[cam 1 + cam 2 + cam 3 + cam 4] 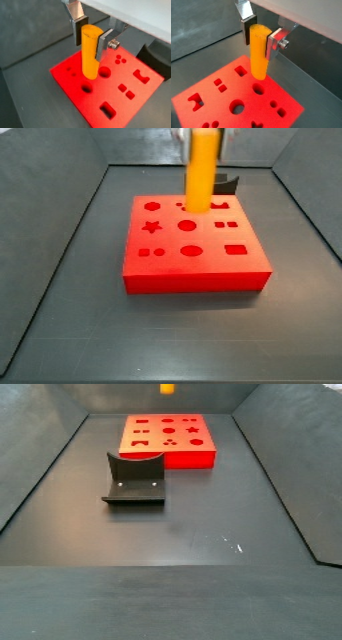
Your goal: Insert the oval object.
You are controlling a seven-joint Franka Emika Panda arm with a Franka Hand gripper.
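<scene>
My gripper [90, 37] is shut on the upper end of the oval object [90, 55], a long orange-yellow peg that hangs upright between the silver fingers [77, 22]. The grip shows in both wrist views, and the gripper [260, 36] holds the peg [259, 50] above the red block [238, 102]. The block [130, 97] has several shaped holes, and the peg's lower end hovers over it beside a round hole [105, 73]. In a side view the peg [201, 170] stands over the block's far part [194, 253]. Only the peg's tip [167, 388] shows in the other side view.
The dark grey curved holder [135, 479] stands on the floor in front of the red block [170, 439]; it also shows behind the block in a side view [225, 183] and at a wrist view's edge [159, 57]. Sloped grey walls surround the floor.
</scene>
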